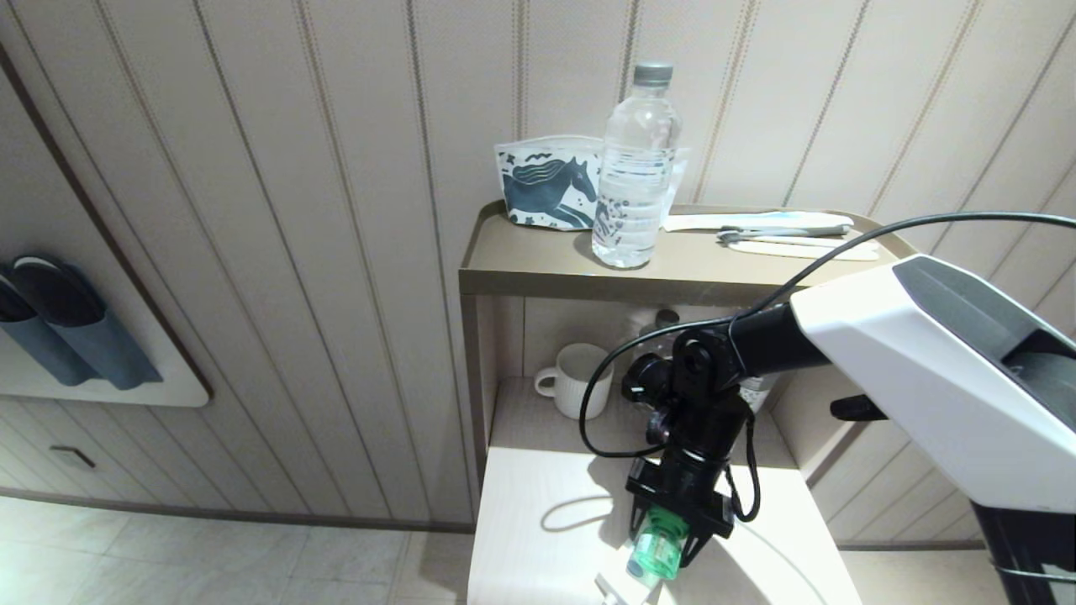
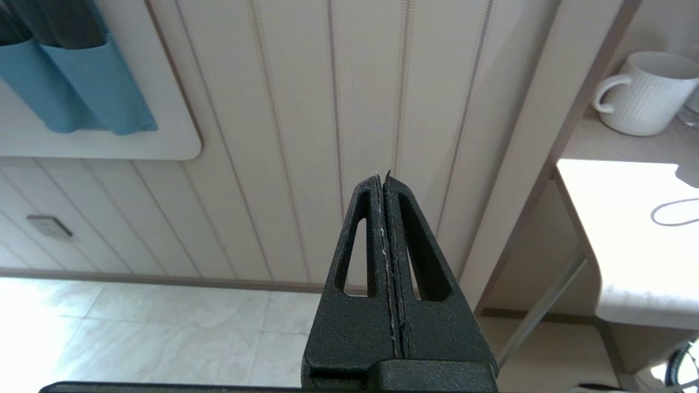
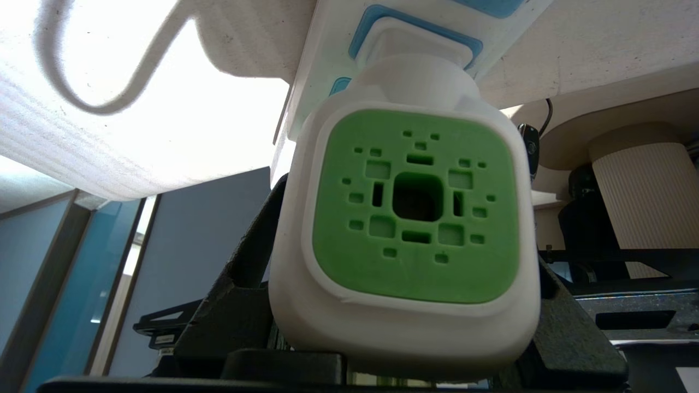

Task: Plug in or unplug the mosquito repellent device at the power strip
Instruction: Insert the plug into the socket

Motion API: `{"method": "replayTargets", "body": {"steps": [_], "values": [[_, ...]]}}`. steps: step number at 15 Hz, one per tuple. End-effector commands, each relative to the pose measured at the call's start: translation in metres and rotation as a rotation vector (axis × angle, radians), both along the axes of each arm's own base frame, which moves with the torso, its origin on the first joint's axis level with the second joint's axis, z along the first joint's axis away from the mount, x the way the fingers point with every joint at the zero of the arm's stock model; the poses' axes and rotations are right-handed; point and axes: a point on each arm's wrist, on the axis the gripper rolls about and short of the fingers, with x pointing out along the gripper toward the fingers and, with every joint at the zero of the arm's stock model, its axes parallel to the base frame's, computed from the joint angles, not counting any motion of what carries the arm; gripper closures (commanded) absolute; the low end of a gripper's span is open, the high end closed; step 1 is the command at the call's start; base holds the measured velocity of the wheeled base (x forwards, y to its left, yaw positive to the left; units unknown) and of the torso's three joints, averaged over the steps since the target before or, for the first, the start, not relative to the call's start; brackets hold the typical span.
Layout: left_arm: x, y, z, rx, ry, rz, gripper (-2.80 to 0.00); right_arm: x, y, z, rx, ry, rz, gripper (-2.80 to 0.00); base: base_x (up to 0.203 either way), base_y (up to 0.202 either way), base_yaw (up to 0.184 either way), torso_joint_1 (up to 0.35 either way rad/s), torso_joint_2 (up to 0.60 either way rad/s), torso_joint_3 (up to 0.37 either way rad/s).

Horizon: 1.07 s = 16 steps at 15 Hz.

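Note:
My right gripper reaches down over the front of the lower shelf, shut on the mosquito repellent device. In the right wrist view its white body with the perforated green top fills the space between my black fingers. Its white plug end presses against a pale blue socket face of the white power strip, and the prongs are hidden. In the head view the strip is almost entirely out of frame. My left gripper is shut and empty, parked beside the shelf unit and out of the head view.
A white ribbed mug stands at the back of the lower shelf. On the top shelf are a clear water bottle, a horse-print pouch and flat toiletries. Blue slippers hang on the left wall.

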Motion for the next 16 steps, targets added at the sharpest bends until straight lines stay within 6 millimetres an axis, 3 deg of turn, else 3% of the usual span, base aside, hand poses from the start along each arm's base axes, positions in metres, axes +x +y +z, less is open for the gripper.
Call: {"method": "replayTargets", "body": {"steps": [1, 13, 14, 16], "values": [[0.000, 0.000, 0.000, 0.000, 0.000, 0.001, 0.00, -0.001, 0.000, 0.000, -0.002, 0.010, -0.006, 0.00, 0.000, 0.000, 0.000, 0.000, 0.00, 0.000], [0.000, 0.000, 0.000, 0.002, 0.000, -0.001, 0.00, 0.006, -0.001, 0.006, 0.022, -0.050, -0.013, 0.00, 0.000, 0.000, 0.000, 0.000, 0.00, 0.000], [0.000, 0.000, 0.000, 0.002, 0.000, -0.001, 0.00, 0.006, -0.001, 0.007, 0.018, -0.053, -0.013, -2.80, 0.000, 0.000, 0.000, 0.000, 0.00, 0.000], [0.000, 0.000, 0.000, 0.002, 0.000, 0.000, 0.00, 0.005, -0.002, 0.011, 0.028, -0.074, -0.013, -2.80, 0.000, 0.000, 0.000, 0.000, 0.00, 0.000]]}}
